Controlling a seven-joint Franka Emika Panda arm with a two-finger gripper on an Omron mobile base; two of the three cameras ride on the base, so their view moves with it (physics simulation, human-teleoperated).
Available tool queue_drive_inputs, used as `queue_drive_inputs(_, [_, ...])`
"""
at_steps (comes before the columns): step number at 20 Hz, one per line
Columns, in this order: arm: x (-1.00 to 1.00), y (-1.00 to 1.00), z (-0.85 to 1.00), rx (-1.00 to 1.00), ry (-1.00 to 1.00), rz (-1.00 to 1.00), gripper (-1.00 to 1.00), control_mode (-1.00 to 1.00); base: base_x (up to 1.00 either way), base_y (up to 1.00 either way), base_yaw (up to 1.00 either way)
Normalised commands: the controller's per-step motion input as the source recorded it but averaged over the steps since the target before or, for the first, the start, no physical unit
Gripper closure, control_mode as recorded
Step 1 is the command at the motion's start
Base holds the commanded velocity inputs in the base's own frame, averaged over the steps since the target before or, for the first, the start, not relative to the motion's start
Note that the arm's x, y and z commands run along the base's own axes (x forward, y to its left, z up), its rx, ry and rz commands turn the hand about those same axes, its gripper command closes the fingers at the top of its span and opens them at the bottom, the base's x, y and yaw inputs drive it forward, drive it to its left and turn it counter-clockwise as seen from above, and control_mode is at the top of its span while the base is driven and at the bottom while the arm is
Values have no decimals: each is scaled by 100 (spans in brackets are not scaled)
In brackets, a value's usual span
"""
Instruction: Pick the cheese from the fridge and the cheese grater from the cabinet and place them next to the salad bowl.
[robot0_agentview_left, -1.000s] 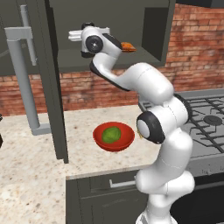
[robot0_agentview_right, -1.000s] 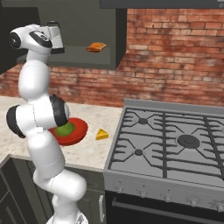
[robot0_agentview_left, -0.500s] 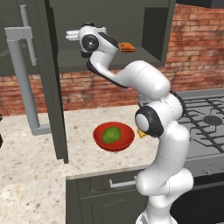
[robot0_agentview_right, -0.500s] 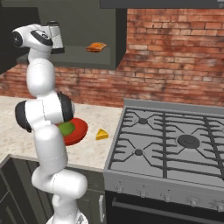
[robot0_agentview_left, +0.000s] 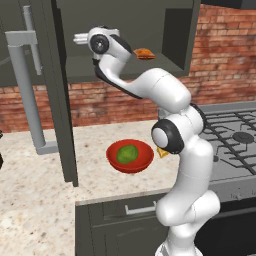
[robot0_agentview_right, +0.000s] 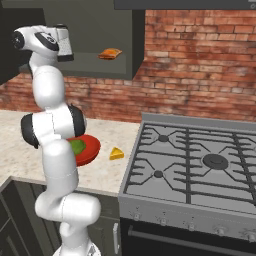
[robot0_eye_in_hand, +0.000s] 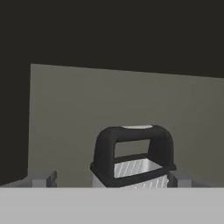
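The arm is reaching up into the open cabinet (robot0_agentview_left: 125, 40), whose door (robot0_agentview_left: 57, 90) is standing swung out to the left with its grey bar handle (robot0_agentview_left: 25, 85). In the hand view, the cheese grater (robot0_eye_in_hand: 133, 157) is standing upright on the cabinet shelf directly ahead, its black top handle sitting between the two finger tips (robot0_eye_in_hand: 43, 179). The hand (robot0_eye_in_hand: 111, 180) is standing wide open, and nothing is being gripped; the tips are flanking the grater without visibly touching it. A flat orange crinkled item (robot0_agentview_right: 110, 53) is lying on the same shelf, further right. Down on the surface (robot0_agentview_left: 35, 200), the cheese (robot0_agentview_right: 116, 154) is resting just beside the red salad bowl (robot0_agentview_left: 130, 156), between it and the stove (robot0_agentview_right: 200, 165).
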Motion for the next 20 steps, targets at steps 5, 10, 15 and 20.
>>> queue_drive_inputs(5, [0, 0, 0, 0, 1, -7, -100, -100, 0, 0, 0])
queue_drive_inputs(10, [0, 0, 0, 0, 1, -7, -100, -100, 0, 0, 0])
queue_drive_inputs(15, [4, 0, 0, 0, 0, -1, -100, -100, 0, 0, 0])
queue_drive_inputs(20, [5, 0, 0, 0, 0, 0, -100, -100, 0, 0, 0])
